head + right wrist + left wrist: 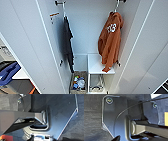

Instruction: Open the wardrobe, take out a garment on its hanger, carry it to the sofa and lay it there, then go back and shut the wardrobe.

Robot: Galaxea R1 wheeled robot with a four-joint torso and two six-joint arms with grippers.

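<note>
The wardrobe (85,30) stands open; the garment (110,42) hangs lengthwise downward on its hanger (116,7) at right, hood uppermost. Either hand's state: empty. Right hand: open. Whether the left is open: cannot tell.

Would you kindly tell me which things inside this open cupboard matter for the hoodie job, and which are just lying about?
Belong to the job:
- wardrobe, doors open
- orange hoodie, hanging at the right
- its hanger, hooked on the rail

Just lying about:
- dark garment, hanging at the left
- white shelf unit under the hoodie
- basket of oddments on the wardrobe floor
</note>
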